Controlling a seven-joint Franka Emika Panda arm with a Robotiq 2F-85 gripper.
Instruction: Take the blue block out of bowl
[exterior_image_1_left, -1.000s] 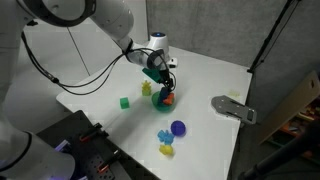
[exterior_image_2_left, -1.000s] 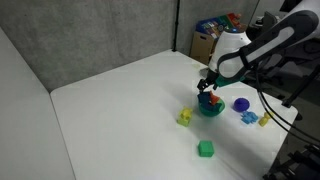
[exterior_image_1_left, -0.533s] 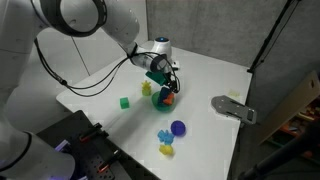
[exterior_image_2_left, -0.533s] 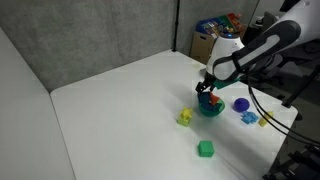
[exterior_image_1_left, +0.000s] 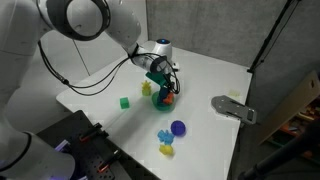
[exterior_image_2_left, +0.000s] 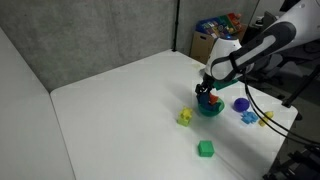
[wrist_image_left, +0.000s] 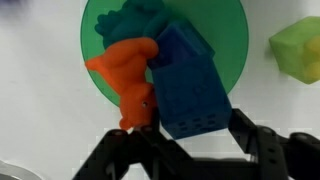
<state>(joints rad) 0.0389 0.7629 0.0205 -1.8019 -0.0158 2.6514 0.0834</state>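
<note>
The bowl (exterior_image_2_left: 212, 109) stands near the middle of the white table (exterior_image_1_left: 215, 75), away from its edges. In both exterior views bare surface lies around it, with a green cube (exterior_image_1_left: 124, 102) and a purple ball (exterior_image_1_left: 178, 127) set apart and a yellow piece (exterior_image_2_left: 185, 117) close by. The gripper (wrist_image_left: 188, 142) hangs low over the bowl, jaws spread wide on either side of the blue block (wrist_image_left: 190, 85); whether they touch it cannot be told. The block lies tilted in the bowl, against an orange toy (wrist_image_left: 122, 72).
</note>
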